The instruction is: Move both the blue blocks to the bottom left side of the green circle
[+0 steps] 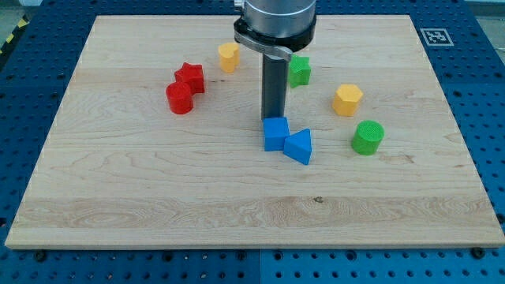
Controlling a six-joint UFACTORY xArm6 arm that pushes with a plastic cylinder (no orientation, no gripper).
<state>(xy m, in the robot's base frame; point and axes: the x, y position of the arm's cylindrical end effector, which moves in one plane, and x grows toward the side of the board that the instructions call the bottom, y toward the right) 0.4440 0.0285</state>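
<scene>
A pale wooden board [158, 181] lies on a blue perforated bench [481, 95], with a printed marker tag [432, 36] at its top right corner. The arm's grey housing [276, 20] hangs over the board's upper middle. Its dark rod holds nothing; my tip [273, 118] sits right at the top edge of the blue cube [275, 134]. The blue triangular block [299, 146] touches that cube on its right. The green circle [368, 137] stands apart, further right. Above it sits a yellow hexagon [347, 100]. A green block [300, 71] peeks from behind the rod. At the left are a red star [190, 76], a red cylinder [179, 99] and a second yellow block [229, 57].
</scene>
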